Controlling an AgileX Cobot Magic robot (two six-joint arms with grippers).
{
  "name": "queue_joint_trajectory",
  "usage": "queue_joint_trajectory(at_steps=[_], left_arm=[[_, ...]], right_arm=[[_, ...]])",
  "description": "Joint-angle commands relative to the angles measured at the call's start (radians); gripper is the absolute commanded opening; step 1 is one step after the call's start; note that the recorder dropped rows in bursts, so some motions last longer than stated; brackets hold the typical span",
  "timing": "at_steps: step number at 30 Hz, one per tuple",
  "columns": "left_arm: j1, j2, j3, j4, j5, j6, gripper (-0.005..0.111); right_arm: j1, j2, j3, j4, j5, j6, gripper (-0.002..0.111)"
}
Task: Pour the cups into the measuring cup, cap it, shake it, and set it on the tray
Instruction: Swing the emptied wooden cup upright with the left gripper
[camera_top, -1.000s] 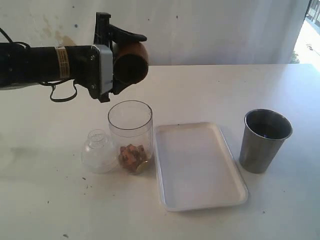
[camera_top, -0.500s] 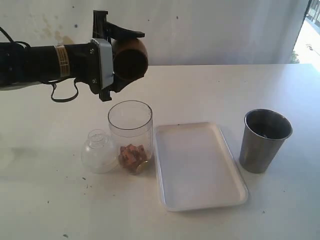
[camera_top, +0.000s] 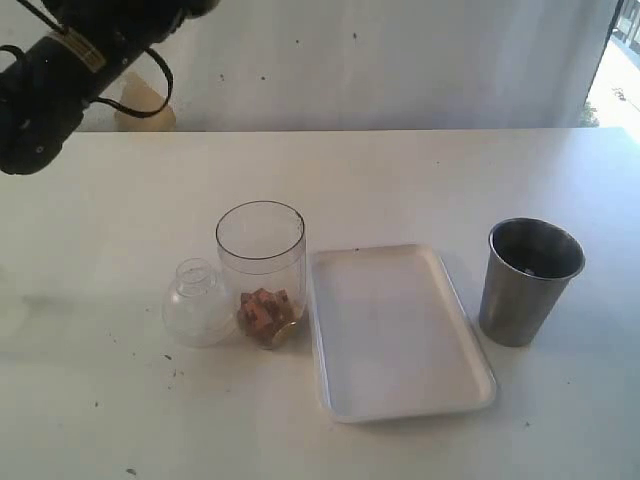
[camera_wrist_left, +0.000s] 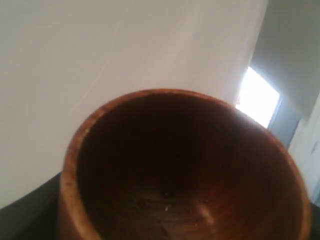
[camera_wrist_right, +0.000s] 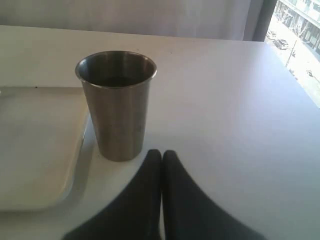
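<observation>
The brown wooden cup fills the left wrist view, its empty dark inside facing the camera; my left gripper holds it, fingers hidden behind it. In the exterior view only the left arm shows at the top left, and the gripper and cup are above the frame. The clear measuring cup stands upright with brown pieces at its bottom. The clear dome cap rests against its left side. The white tray lies to its right. The steel tumbler stands right of the tray. My right gripper is shut and empty, well away from the tumbler.
A tan object sits at the back left by the wall, partly behind the left arm. The tray's edge lies close beside the tumbler in the right wrist view. The white table runs to the wall.
The left arm has swung up and to the left, carrying the wooden cup away from above the measuring cup and out of the exterior view. Nothing else moved.
</observation>
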Motion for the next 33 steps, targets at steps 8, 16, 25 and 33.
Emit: queue_joint_trajectory(at_steps=[8,16,25,33], left_arm=[[-0.003,-0.020,-0.008,0.240,-0.016,-0.206,0.000],[-0.174,-0.020,-0.110,0.609,0.117,-0.320,0.000],[-0.316,-0.022,-0.205,0.642,0.334,-0.317,0.000],[-0.128,-0.083,-0.205,0.722,0.463,-0.468,0.000]], right_arm=[[-0.006,-0.005,0.005,0.000,-0.008,0.003,0.000],[-0.006,-0.005,0.005,0.000,-0.008,0.003,0.000],[-0.006,-0.005,0.005,0.000,-0.008,0.003,0.000],[-0.006,-0.005,0.005,0.000,-0.008,0.003,0.000]])
